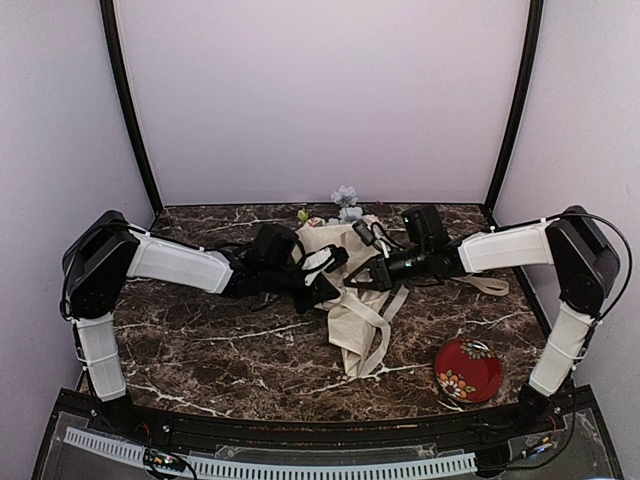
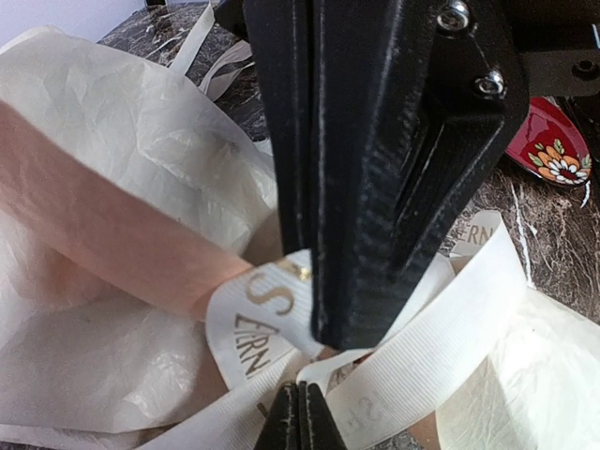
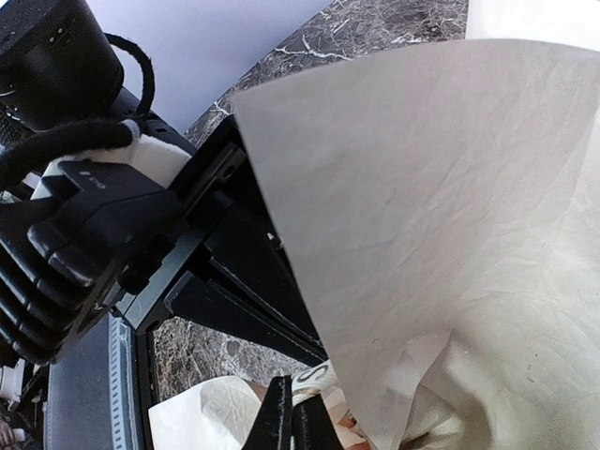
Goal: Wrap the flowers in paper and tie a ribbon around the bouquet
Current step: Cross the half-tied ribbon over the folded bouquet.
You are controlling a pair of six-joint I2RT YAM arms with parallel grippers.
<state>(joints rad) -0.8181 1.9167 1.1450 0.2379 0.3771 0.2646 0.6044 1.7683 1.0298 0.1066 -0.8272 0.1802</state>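
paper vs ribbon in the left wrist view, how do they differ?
The paper is a broad crinkled sheet; the ribbon is a narrow ribbed strip. The paper is unprinted and shows a peach side; the ribbon carries gold lettering. Both are cream-white.

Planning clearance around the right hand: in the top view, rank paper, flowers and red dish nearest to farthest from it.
1. paper, at the right hand, table centre.
2. flowers, at the far edge.
3. red dish, near-right corner.
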